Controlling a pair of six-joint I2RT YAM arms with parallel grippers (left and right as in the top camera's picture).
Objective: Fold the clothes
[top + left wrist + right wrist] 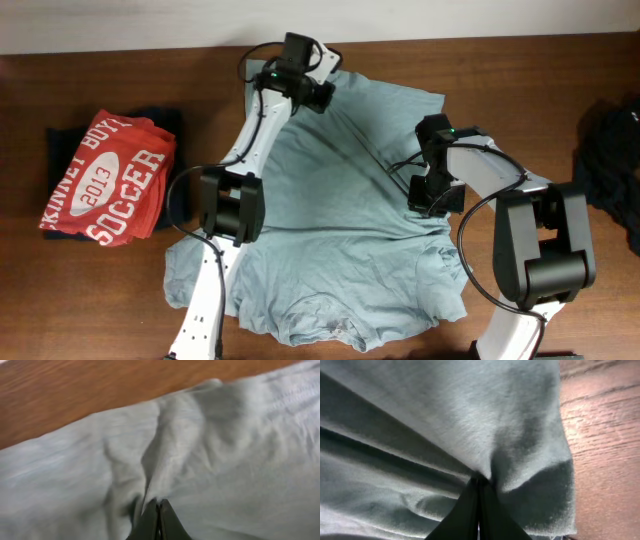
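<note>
Lying rumpled, pale grey-blue t-shirt (345,190) is pinched by left tool (157,503) and right tool (479,481).

left gripper (323,98): upper centre, clamped on t-shirt (340,215) | right gripper (428,200): centre right, clamped on t-shirt

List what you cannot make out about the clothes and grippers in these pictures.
- Overhead: tips of left gripper and right gripper, hidden by their wrists.
- Overhead: black garment, cut by right edge.
- Left wrist: t-shirt seams, blurred.
- Right wrist: the pinched part, buried in folds.
</note>
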